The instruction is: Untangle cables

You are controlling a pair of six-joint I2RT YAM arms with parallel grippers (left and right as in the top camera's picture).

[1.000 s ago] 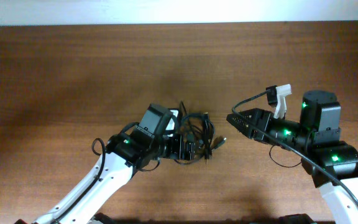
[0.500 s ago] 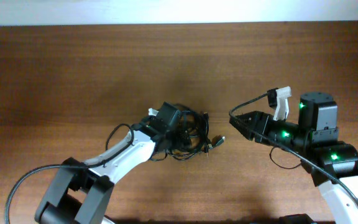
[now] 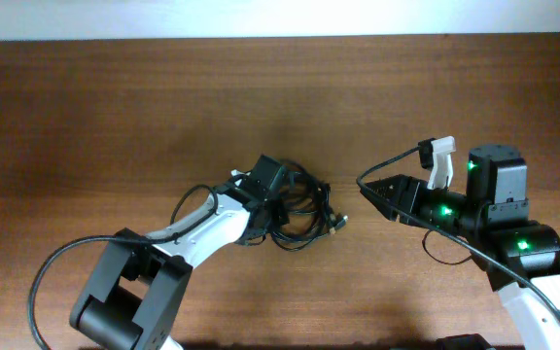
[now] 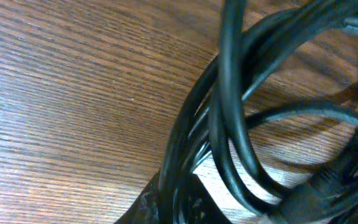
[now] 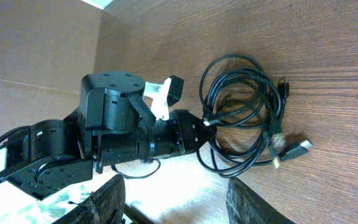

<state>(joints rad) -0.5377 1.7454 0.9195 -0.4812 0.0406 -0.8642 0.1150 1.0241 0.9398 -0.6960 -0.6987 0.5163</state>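
Observation:
The cables point(image 3: 307, 210) lie as one small coiled black bundle at the middle of the wooden table, their plugs point(image 3: 339, 222) pointing right. My left gripper point(image 3: 278, 201) is at the bundle's left side. In the left wrist view its dark fingers point(image 4: 149, 202) close around a few strands of the cables point(image 4: 229, 130). My right gripper point(image 3: 370, 192) hovers to the right of the bundle, apart from it. In the right wrist view its fingers point(image 5: 112, 198) stand wide apart with nothing between them, and the cables point(image 5: 244, 112) with a silver-tipped plug point(image 5: 294, 151) lie ahead.
The left arm point(image 5: 104, 134) with its own thicker cord point(image 3: 66, 262) stretches from the front edge to the bundle. The right arm's base point(image 3: 513, 233) stands at the right. A pale wall edge point(image 3: 280, 17) runs along the table's back.
My left arm swung and reached further into the bundle, then its jaws closed on some strands. The bundle shifted slightly. The right arm has hardly moved.

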